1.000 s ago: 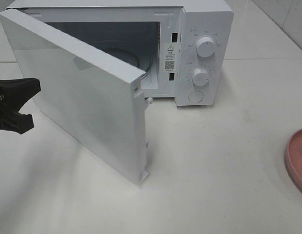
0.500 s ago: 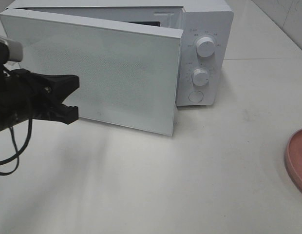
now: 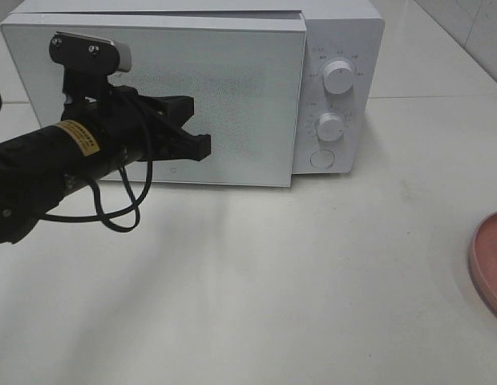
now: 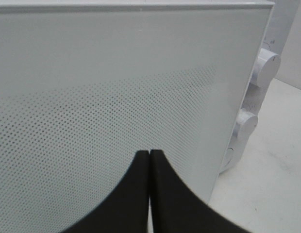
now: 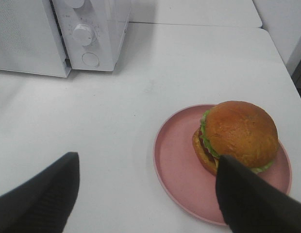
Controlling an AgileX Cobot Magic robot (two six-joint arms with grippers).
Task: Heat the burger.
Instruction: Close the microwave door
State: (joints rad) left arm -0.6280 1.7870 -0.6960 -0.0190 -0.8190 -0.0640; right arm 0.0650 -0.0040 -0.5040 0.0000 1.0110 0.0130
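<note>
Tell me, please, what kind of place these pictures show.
Probably a kitchen-style test bench. A white box-shaped microwave oven with two round dials stands on a plain white table, and a tall golden-brown burger sits on a round pink plate.

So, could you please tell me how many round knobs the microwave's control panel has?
2. The upper knob sits near the top of the microwave panel, and the lower knob sits directly beneath it. Below them is a flat round button, not a knob. None seem hidden.
</note>
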